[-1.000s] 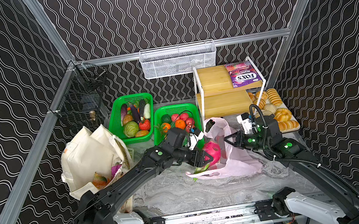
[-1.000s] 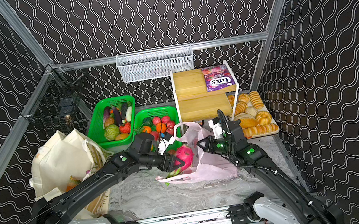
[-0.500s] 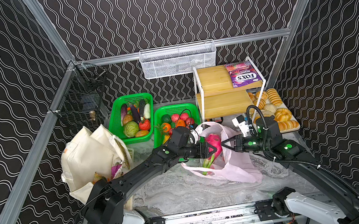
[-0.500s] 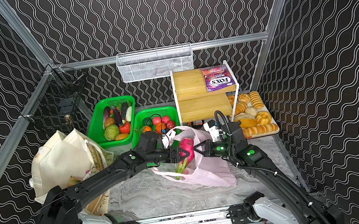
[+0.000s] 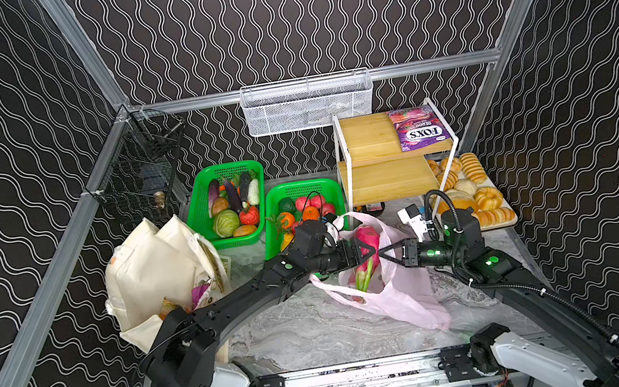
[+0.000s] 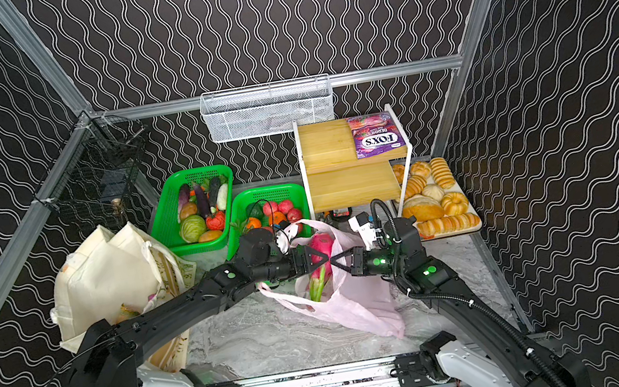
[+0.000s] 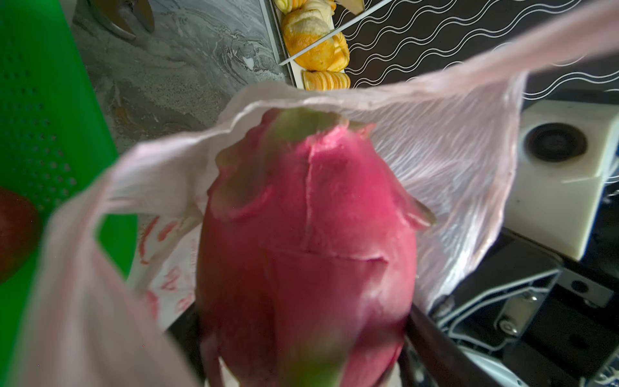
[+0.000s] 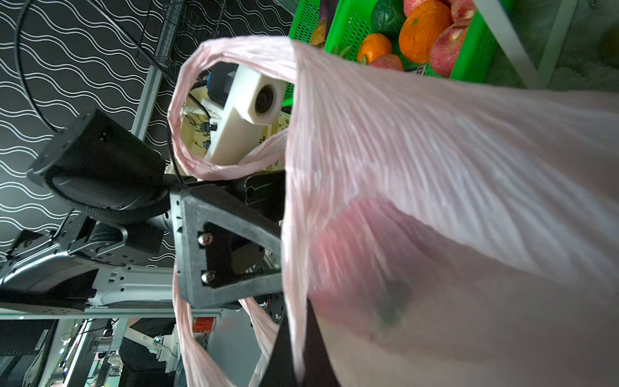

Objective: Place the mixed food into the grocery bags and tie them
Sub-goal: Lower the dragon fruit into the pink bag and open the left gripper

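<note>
Near the left edge of the surface (image 5: 312,328) the cream floral-print canvas tote (image 5: 151,270) is slumped, with some goods showing at its mouth. At the middle of the surface, toward its back edge, the pink, green-scaled dragon fruit (image 5: 367,238) is found in the mouth of the thin translucent pale-pink plastic bag (image 5: 407,292), with its green tip pointed down.

A snag is to be feared. The fruit's scales could be caught on the thin film or on a loop handle, so that the fruit is hung up at the rim or tipped out onto the surface. The film could also be torn if it is stretched between the two arms.

The left pincer (image 5: 367,252) is seen with its jaws spread wide on either side of the fruit; whether the fruit is gripped or loose cannot be told. The right pincer (image 5: 384,253) is closed tight on the bag's rim, by which the mouth is held up and open.
</note>
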You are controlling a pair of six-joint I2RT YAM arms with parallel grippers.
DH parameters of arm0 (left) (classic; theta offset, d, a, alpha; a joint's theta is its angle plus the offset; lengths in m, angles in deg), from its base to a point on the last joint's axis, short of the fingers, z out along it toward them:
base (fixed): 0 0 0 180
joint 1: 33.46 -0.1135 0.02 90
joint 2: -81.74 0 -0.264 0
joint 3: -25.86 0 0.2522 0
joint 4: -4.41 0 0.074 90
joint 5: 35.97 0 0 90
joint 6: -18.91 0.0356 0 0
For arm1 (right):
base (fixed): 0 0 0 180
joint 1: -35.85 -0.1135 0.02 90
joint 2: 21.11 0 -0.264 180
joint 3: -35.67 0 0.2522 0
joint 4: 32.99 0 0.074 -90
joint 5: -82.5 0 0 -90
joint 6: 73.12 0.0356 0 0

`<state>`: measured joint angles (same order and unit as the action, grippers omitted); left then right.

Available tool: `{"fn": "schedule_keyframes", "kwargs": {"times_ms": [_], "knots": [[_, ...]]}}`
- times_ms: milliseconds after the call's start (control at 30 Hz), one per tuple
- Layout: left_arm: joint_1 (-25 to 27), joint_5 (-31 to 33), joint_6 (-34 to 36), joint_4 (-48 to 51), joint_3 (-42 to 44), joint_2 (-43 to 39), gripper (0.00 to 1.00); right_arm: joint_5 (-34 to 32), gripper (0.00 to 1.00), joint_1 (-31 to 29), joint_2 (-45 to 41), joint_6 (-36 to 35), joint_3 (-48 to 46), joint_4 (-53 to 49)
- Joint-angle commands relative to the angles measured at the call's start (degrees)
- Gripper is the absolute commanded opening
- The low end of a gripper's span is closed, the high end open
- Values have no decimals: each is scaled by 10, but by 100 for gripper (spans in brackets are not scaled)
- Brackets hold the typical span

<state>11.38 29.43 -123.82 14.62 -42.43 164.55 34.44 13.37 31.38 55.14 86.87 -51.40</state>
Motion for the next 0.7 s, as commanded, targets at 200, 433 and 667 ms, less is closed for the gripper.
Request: {"fn": "schedule_keyframes", "kwargs": {"times_ms": [200,433,667], "knots": [[0,18,35,36,-14,-5,97,29,3,0,-10,53,-31,113],[0,35,73,53,-16,-34,99,30,2,3,-13,74,-47,141],[1,47,130,64,9,-117,98,-70,2,16,-47,36,-42,45]]}}
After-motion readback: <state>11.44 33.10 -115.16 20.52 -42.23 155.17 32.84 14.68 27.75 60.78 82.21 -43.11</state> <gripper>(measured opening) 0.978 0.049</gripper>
